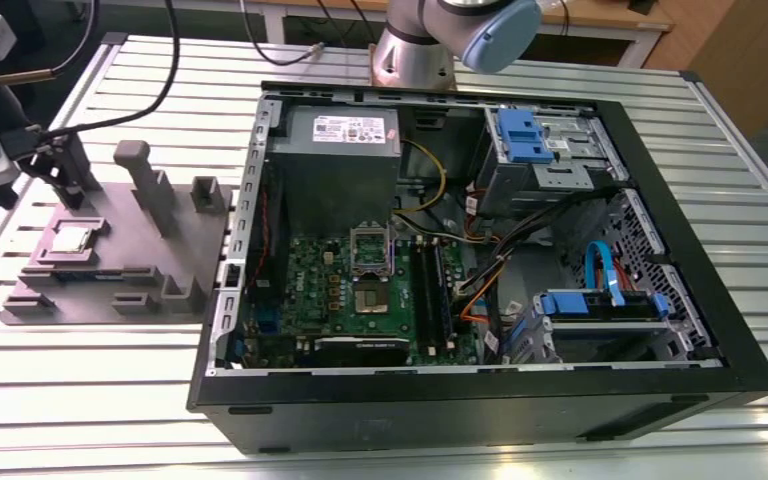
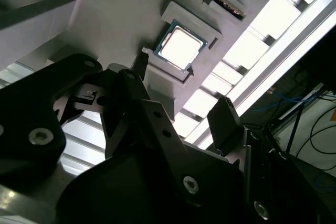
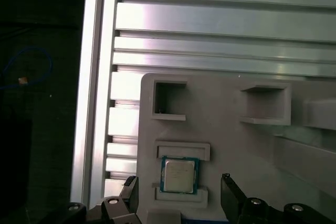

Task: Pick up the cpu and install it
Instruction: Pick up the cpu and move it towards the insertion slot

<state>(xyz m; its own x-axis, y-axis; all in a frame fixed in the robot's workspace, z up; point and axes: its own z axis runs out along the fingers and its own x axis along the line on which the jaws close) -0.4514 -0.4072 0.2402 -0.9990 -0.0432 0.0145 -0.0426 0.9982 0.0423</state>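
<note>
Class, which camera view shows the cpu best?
The first wrist view: the cpu lies square-on in its grey holder. The second wrist view shows it tilted under glare; the exterior view, small and distant.

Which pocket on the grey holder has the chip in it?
The nest framed by two raised bars holds the cpu; both walled square pockets sit empty.

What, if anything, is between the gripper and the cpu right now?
Nothing visible. The cpu lies bare in its recess on the grey holder plate, top face uncovered. In the second wrist view, the open gripper hangs over it, with one finger to either side.
</note>
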